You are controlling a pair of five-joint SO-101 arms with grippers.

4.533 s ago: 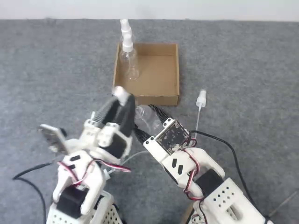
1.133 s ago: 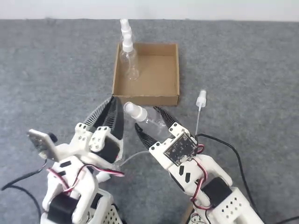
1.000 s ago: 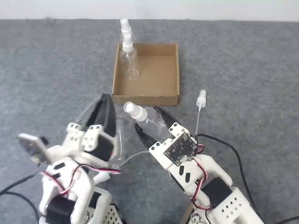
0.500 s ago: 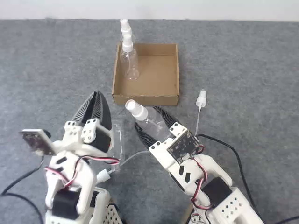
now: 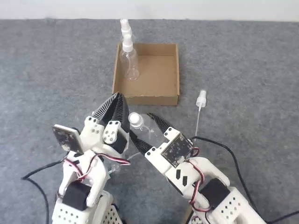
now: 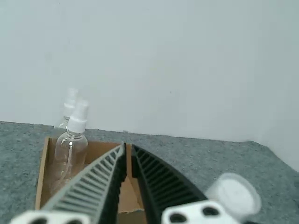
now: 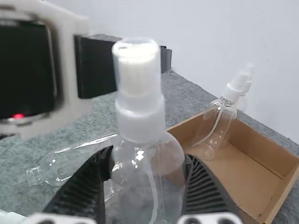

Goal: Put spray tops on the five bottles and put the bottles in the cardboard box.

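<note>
The right pincer (image 5: 141,126) is clamped on the capped spray bottle (image 5: 135,119), the left pincer (image 5: 119,97) together just beside; a bump could twist it loose.

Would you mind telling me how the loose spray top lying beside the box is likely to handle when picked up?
The spray top looks small and plastic, so it is probably very light. Its thin tube will likely flex if gripped there; the white head seems the firmer hold. Lying flat on the carpet, it may roll when nudged.

Left hand (image 5: 119,96) pinched together, empty; right hand (image 5: 140,124) clamped on bottle (image 7: 141,144)
</note>
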